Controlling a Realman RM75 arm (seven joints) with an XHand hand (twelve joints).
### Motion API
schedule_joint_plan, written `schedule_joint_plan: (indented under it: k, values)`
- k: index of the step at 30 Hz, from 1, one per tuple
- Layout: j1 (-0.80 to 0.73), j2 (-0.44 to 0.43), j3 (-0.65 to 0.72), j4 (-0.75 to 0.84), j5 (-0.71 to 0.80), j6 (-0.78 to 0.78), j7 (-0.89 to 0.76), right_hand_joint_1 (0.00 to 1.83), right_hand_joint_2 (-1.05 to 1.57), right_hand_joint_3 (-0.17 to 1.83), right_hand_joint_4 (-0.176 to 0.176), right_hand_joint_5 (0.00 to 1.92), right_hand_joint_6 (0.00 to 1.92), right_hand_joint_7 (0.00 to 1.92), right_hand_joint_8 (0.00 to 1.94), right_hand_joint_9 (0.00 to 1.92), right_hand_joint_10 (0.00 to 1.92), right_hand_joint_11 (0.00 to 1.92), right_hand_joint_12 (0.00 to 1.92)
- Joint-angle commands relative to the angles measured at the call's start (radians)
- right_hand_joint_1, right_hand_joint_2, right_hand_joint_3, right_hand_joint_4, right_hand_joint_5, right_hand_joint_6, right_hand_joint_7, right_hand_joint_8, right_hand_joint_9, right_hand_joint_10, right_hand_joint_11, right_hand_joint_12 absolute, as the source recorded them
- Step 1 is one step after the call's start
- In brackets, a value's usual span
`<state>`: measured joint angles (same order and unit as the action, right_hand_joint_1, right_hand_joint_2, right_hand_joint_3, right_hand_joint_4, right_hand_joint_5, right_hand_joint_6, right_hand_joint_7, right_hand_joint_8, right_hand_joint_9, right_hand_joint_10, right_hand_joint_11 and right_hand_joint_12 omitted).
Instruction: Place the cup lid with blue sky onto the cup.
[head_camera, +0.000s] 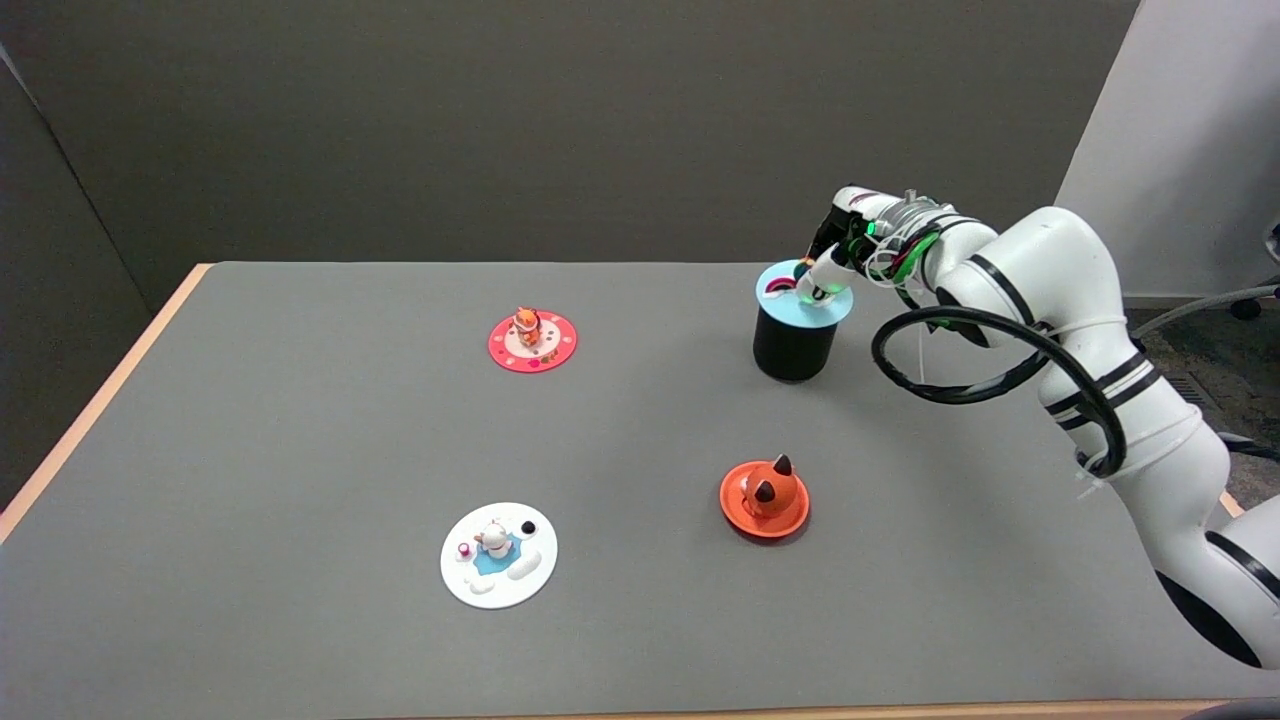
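The grey tabletop (300, 450) carries one black cup (793, 347) and four lids. The right hand (835, 262) reaches over the cup; its fingers seem to pinch the knob of the sky-blue lid (790, 300), which sits on the cup's rim. Three lids lie loose: white (499, 568), pink (533, 341), orange (764, 498).

My white arm (1090, 330) carries black bands, above a grey table (300, 450) with a pale wood edge. The sky-blue lid (790, 290), rainbow-marked, tops a black cup (792, 350). 3 other lids: pink (533, 341), white with blue patch (499, 568), orange (765, 497).
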<state>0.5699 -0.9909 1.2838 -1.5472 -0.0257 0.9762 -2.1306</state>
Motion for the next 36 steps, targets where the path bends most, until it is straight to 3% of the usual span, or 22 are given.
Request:
schedule_joint_plan:
  k: [1, 3, 5, 6, 15, 29, 33, 36]
  values:
    - [-0.011, 0.002, 0.012, 0.000, 0.000, -0.013, 0.002, 1.24, 1.11, 0.08, -0.126, 0.86, 0.99, 0.98, 1.18, 0.65, 1.20, 0.38, 1.21]
    - [-0.017, 0.002, 0.017, 0.000, 0.000, -0.022, 0.001, 1.24, 1.09, 0.12, -0.138, 0.85, 0.99, 0.99, 1.17, 0.64, 1.21, 0.37, 1.23]
    - [-0.022, 0.001, 0.024, 0.001, 0.000, -0.030, 0.000, 1.05, 0.80, 0.75, -0.144, 0.89, 0.37, 0.97, 0.56, 0.63, 1.13, 0.37, 1.19]
    - [-0.024, 0.001, 0.026, 0.001, 0.000, -0.035, 0.000, 1.03, 0.76, 0.82, -0.142, 0.89, 0.35, 0.97, 0.52, 0.64, 1.09, 0.36, 1.20]
    - [-0.030, 0.004, 0.027, 0.001, -0.001, -0.038, 0.000, 0.98, 0.74, 0.85, -0.174, 0.86, 0.31, 0.97, 0.34, 0.68, 0.86, 0.33, 1.11]
    - [-0.045, 0.009, 0.034, -0.011, -0.006, -0.050, 0.002, 0.95, 0.70, 0.88, -0.175, 0.82, 0.30, 0.95, 0.25, 0.70, 0.67, 0.32, 0.99]
    - [-0.054, 0.011, 0.038, -0.026, -0.008, -0.053, 0.002, 0.99, 0.69, 0.84, -0.163, 0.81, 0.28, 0.86, 0.22, 0.74, 0.46, 0.30, 1.02]
    - [-0.062, 0.011, 0.044, -0.034, -0.010, -0.054, 0.000, 0.94, 0.61, 0.97, -0.160, 0.80, 0.32, 0.71, 0.19, 0.73, 0.25, 0.29, 1.01]
